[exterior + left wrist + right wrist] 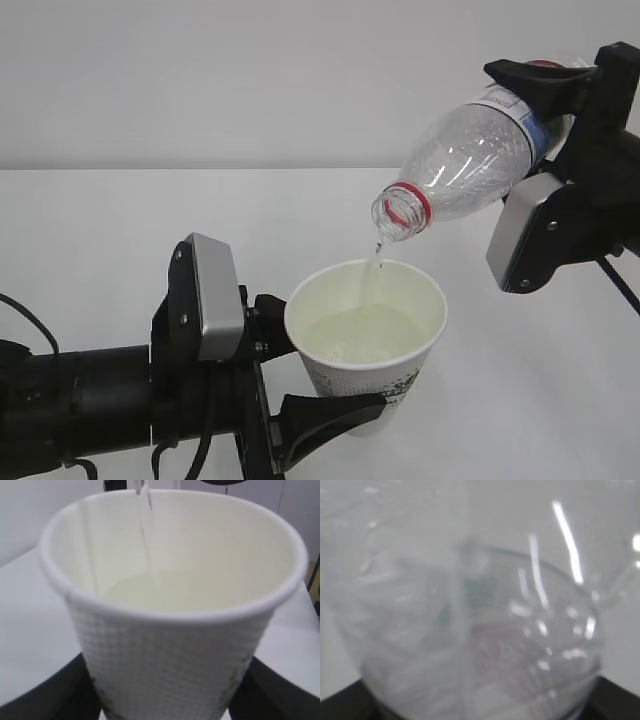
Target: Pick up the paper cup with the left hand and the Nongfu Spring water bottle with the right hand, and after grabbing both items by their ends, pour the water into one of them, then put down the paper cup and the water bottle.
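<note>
**Thin stream running from bottle into held cup**

White tabletop [120, 250] and a pale grey wall fill the exterior view. Low on the left, the left gripper [300, 372] clasps the paper cup [366, 340] by its lower body, upright above the table. Up right, the right gripper [548, 130] clamps the Nongfu Spring water bottle [470, 155] near its base, tilted mouth-down above the cup's far rim, with the water [362, 335] pooling inside.

From the left wrist, the cup [175, 660] sits between dark jaws and a fine stream [146, 530] falls just inside the far wall.

From the right wrist, the bottle [470, 630] is a close blur; the jaws show only as dark corners.

Pouring well probably means holding the cup level, keeping the mouth over the opening and tilting gradually, since the bottle looks nearly drained.
</note>
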Robot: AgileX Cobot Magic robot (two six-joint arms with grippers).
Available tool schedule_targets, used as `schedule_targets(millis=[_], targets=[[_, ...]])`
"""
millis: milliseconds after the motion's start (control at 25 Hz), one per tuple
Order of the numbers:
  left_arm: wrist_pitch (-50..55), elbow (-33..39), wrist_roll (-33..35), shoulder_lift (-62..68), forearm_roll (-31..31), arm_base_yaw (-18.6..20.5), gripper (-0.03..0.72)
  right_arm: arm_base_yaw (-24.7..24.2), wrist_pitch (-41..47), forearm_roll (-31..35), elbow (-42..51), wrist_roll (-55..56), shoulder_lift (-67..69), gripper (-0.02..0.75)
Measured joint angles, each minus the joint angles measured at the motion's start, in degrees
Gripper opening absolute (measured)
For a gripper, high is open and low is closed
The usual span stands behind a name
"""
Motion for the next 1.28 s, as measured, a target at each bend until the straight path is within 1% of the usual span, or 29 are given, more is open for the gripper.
schedule_targets(millis=[1280], targets=[[0.0, 0.0, 0.0, 0.0, -1.72, 0.0, 0.492, 0.0, -0.24, 0.04, 0.0, 0.0, 0.0, 0.496]])
